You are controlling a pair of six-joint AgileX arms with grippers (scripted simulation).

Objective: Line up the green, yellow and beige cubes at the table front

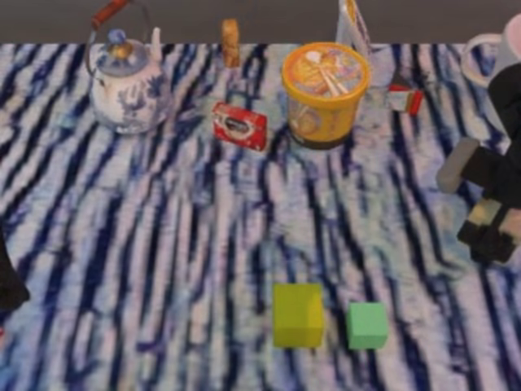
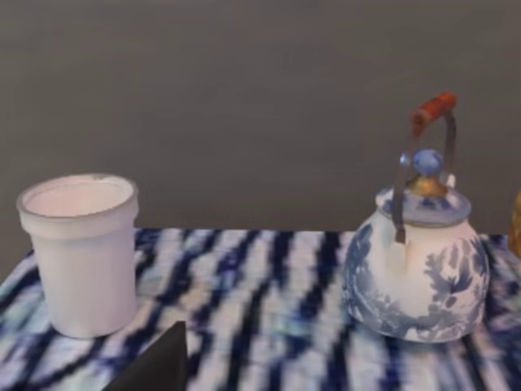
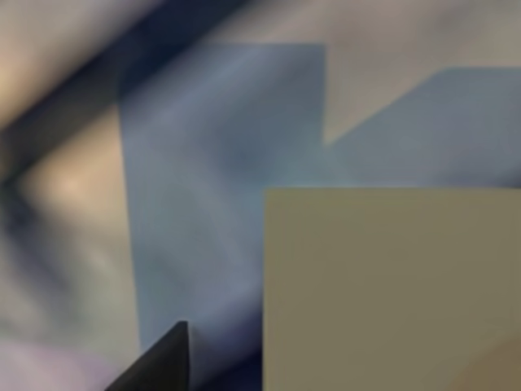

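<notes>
The mustard-yellow cube (image 1: 298, 315) and the smaller light-green cube (image 1: 367, 325) sit side by side, a little apart, near the table's front edge. My right gripper (image 1: 488, 238) hovers low at the right edge of the table (image 1: 163, 244), over the beige cube (image 1: 487, 213), which the arm mostly hides from above. The right wrist view shows that cream cube (image 3: 391, 285) very close. One dark fingertip (image 3: 167, 362) stands clear of its side, so the gripper is open and not gripping. My left gripper (image 1: 10, 289) is parked at the left edge.
Along the back stand a blue-and-white teapot (image 1: 126, 85), a red-and-white box (image 1: 239, 125), a yellow tub (image 1: 326, 94), a smaller red-and-white box (image 1: 404, 99) and a white cup (image 1: 488, 57). The left wrist view shows a white cup (image 2: 81, 252) and the teapot (image 2: 419, 261).
</notes>
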